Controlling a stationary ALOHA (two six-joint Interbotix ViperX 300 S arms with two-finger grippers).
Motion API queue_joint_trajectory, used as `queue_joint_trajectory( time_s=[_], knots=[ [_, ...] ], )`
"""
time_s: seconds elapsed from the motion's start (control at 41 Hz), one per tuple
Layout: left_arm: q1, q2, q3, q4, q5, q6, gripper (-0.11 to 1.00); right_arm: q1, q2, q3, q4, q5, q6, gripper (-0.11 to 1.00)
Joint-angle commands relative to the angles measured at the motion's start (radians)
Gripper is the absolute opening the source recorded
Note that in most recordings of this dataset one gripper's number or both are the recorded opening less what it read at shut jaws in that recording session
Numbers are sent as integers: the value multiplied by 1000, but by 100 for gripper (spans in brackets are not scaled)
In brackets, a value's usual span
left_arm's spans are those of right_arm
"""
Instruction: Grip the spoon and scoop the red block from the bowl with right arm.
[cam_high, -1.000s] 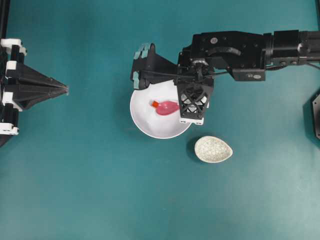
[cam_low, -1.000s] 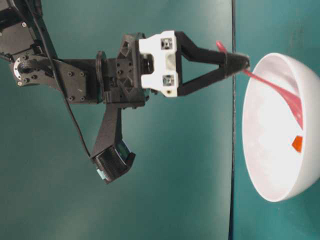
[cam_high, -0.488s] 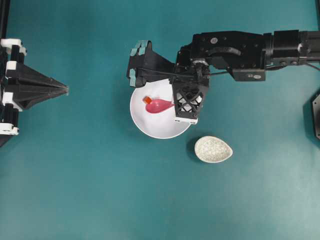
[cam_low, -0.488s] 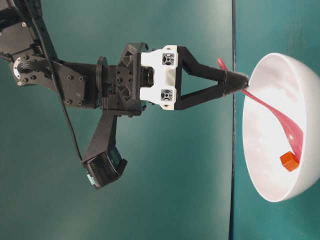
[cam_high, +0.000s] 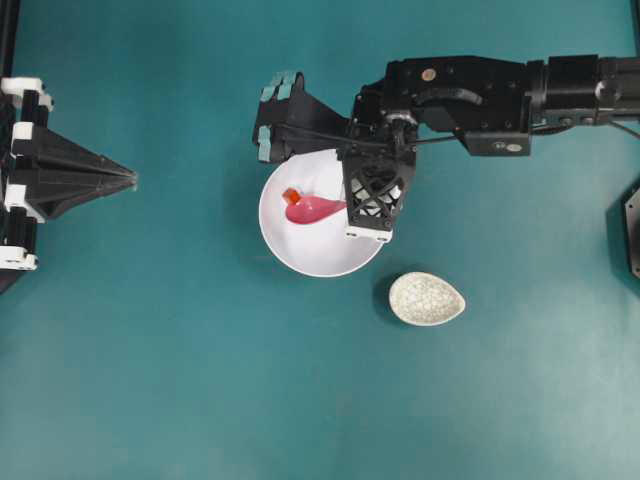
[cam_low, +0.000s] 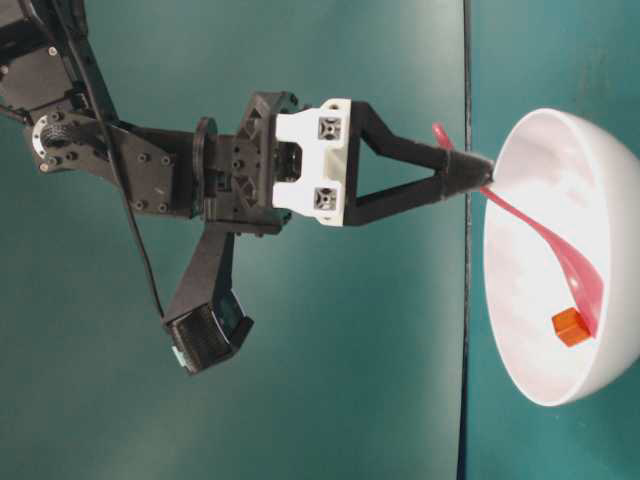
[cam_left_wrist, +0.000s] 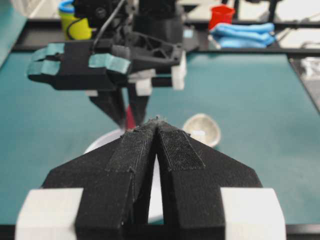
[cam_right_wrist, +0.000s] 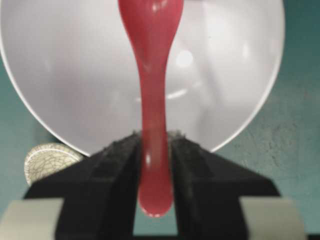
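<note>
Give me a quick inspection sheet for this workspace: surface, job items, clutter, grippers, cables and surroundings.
Surface: teal table top, no spills seen.
Job's things: white bowl near the middle; pink-red spoon reaching into it; red block at the tip of the spoon's scoop, inside the bowl.
Clutter: small crackle-patterned beige dish beside the bowl, apart from it.
Grippers: right gripper shut on the spoon's handle; left gripper shut, holding nothing, parked at the left edge.
Cables: thin black cable along the right arm.
Surroundings: yellow, red and blue items beyond the table's far edge, too blurred to name.
</note>
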Motion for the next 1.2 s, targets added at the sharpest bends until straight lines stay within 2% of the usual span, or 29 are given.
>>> queue_joint_trajectory(
  time_s=[0.0,0.415,0.805,1.049,1.171],
  knots=[
    [-2,6,-11,3,-9,0,1,-11,-34,-9,-8,2,6,24],
    [-2,8,-11,2,-9,0,1,-17,-35,-9,-48,5,9,24],
    [-2,8,-11,3,-9,0,1,-17,-40,-2,-48,-31,14,24],
    [-2,8,-11,3,-9,0,1,-15,-77,54,-46,-103,17,24],
    [-2,8,-11,3,-9,0,1,-9,-120,123,-43,-169,17,24]
  ],
)
